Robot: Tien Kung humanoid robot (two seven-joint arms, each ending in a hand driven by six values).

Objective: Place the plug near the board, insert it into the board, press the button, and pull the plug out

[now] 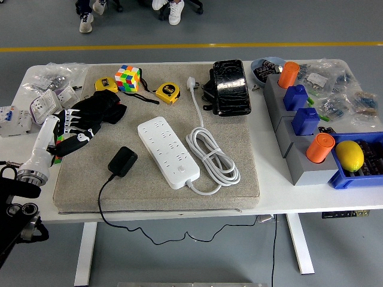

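The left hand (73,128) hovered with fingers spread, holding nothing. The plug (122,161) lay just right of it, nearer the table's front edge, beside the board (168,152)

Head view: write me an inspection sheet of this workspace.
Surface: white table with a beige mat.
Job's things: black plug lies just left of the white power strip, not inserted.
Clutter: Rubik's cube, yellow tape measure, black box, lemon in a blue bin.
Hands: left hand open, holding nothing; right not in view.
Cables: the strip's white cord is coiled; the plug's black cable runs off the near edge.
Surroundings: shoes beyond the table.
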